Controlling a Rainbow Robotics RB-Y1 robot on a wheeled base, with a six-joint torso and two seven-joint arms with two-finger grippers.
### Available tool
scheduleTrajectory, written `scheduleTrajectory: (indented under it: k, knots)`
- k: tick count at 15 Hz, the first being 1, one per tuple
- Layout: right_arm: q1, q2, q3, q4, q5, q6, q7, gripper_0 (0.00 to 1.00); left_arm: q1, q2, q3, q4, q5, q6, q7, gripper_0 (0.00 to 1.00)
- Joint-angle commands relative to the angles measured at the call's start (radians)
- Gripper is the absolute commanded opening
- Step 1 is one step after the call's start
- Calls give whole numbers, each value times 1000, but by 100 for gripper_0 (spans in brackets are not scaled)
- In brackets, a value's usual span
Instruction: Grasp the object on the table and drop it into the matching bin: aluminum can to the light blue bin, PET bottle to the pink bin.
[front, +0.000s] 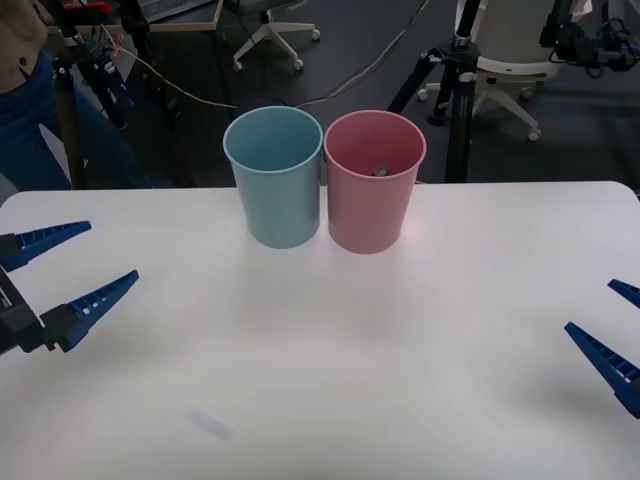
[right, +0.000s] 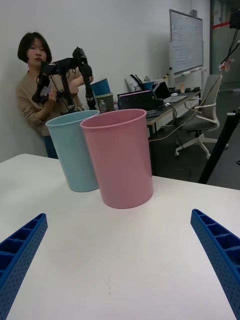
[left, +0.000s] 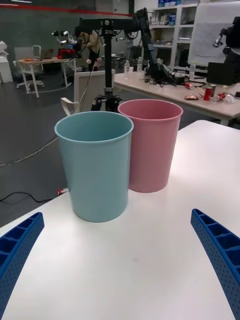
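The large white smooth table (front: 330, 350) carries two tall cup-shaped plastic bins near its far edge. The light blue bin (front: 274, 178) stands on the robot's left and the pink bin (front: 373, 181) on the right. They stand upright and just beside each other, their rims touching or almost touching.

In the front view a small grey round object (front: 381, 171) lies deep inside the pink bin, near the far wall. It may be part of the PET bottle, but it is too small to tell. The light blue bin shows only its own inner wall from this camera.

The left gripper (front: 68, 268) is at the left edge of the table, above the surface, and its two blue ribbed fingers (front: 100, 297) are spread wide with nothing between them. The right gripper (front: 622, 330) is at the right edge of the table, also above the surface, with its blue fingers (front: 602, 355) wide apart and holding nothing. Both grippers are well apart from the bins.

In each wrist view the two bins stand beyond the spread fingers.
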Motion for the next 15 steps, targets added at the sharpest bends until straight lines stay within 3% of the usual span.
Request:
scheduleTrajectory:
  k: [1, 7, 15]
  knots:
    - [0, 0, 0, 0, 0, 0, 0, 100, 79, -60, 26, -30, 0, 0, -10, 100]
    - [0, 0, 0, 0, 0, 0, 0, 100, 171, -138, 53, -46, 9, -46, -84, 100]
    - [0, 0, 0, 0, 0, 0, 0, 100, 223, -145, 40, -44, 32, -52, -105, 100]
